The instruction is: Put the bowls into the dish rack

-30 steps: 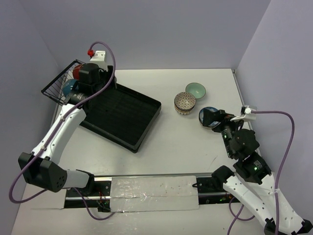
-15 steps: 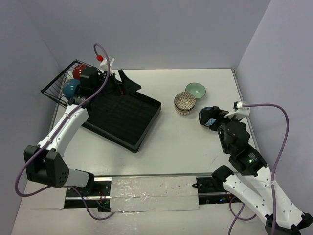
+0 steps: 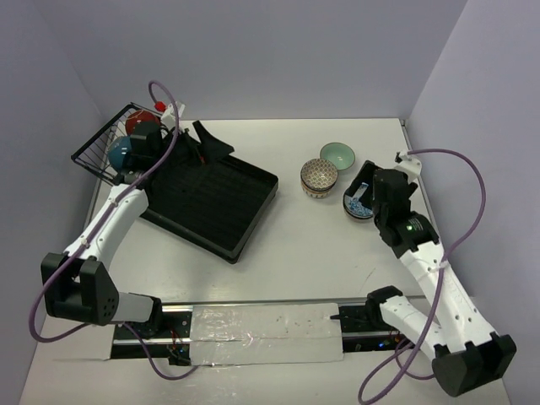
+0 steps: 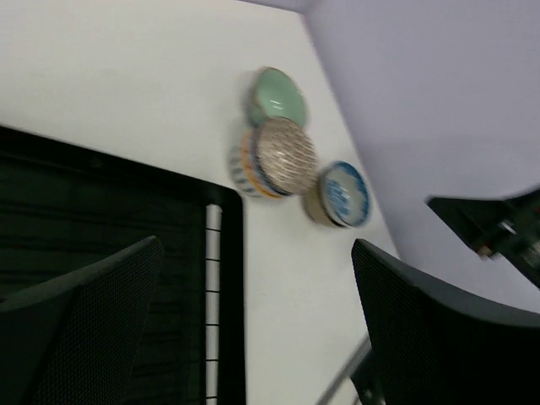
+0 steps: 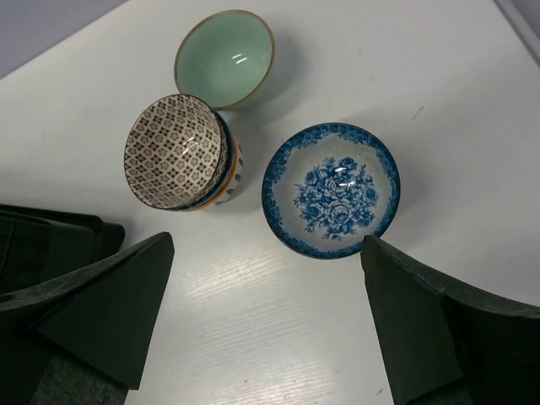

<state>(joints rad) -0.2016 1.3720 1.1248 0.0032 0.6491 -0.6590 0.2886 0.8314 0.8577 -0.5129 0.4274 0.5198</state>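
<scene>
Right of the black ribbed plastic dish rack [image 3: 215, 202], the right gripper [image 5: 266, 245] hovers, jaws wide, over a blue floral ceramic bowl [image 5: 331, 190], likely next to be gripped; the left gripper [image 4: 255, 249] gapes empty over the rack.

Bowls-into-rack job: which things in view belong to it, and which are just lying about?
Job: dish rack; red bowl and teal bowl in its wire basket; mint green bowl; lattice bowl stacked on a striped bowl; blue floral bowl.
Lying about: white taped strip; purple cables.
</scene>
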